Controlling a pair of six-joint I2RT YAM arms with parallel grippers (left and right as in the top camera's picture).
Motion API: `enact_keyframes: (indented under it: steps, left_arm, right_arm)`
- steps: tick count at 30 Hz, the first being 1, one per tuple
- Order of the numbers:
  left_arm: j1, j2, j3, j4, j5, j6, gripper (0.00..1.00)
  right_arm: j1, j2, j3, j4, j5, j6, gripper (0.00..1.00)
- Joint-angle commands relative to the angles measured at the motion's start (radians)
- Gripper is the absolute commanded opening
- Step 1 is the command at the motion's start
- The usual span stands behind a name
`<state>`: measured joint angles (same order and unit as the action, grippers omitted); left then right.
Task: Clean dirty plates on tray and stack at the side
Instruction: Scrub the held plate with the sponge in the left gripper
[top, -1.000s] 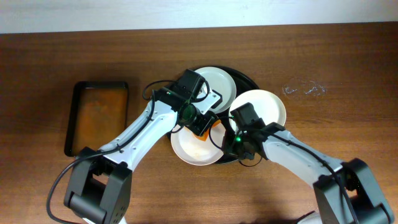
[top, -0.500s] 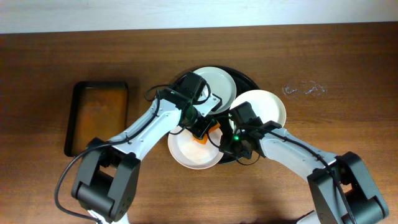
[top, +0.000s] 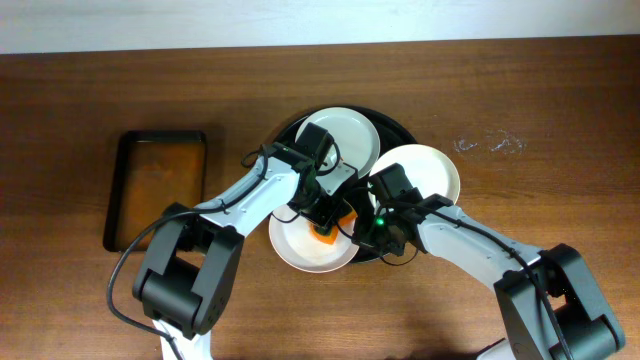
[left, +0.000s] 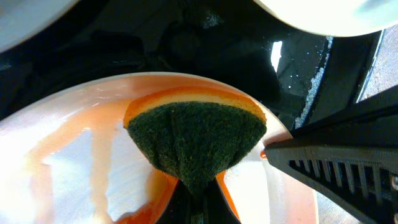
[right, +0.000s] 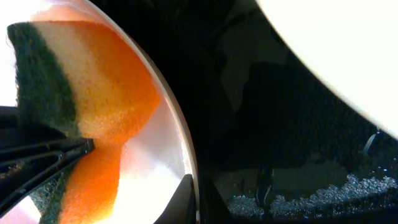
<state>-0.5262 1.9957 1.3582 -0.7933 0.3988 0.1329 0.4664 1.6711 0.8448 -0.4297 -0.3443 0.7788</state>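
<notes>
The round black tray (top: 400, 128) holds three white plates: one at the back (top: 350, 130), one at the right (top: 425, 170), and one at the front (top: 295, 248), which overhangs the tray's front left edge. My left gripper (top: 325, 222) is shut on an orange sponge with a green scouring face (left: 196, 143) and presses it on the front plate (left: 68, 149), which is smeared orange. My right gripper (right: 196, 199) is shut on that plate's rim (right: 180, 155) at its right side. The sponge also shows in the right wrist view (right: 93, 81).
A rectangular black tray with a brownish bottom (top: 155, 190) lies at the left of the table. A small white smudge (top: 490, 144) marks the wood to the right of the round tray. The two arms meet close together over the tray's front.
My left gripper has moved the sponge toward the front across the front plate. The plate has shifted slightly left. The right gripper has stayed on the rim.
</notes>
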Motion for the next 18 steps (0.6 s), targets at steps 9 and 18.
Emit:
enact_keyframes:
  steps: [9, 18]
  left_arm:
    - [-0.001, 0.018, 0.013, -0.021, -0.348, -0.009, 0.0]
    - [-0.001, 0.018, 0.045, -0.035, -0.454, -0.016, 0.0]
  right_arm:
    - [0.011, 0.013, -0.003, -0.007, -0.015, -0.011, 0.04]
    - [0.011, 0.013, -0.003, -0.007, -0.015, -0.011, 0.04]
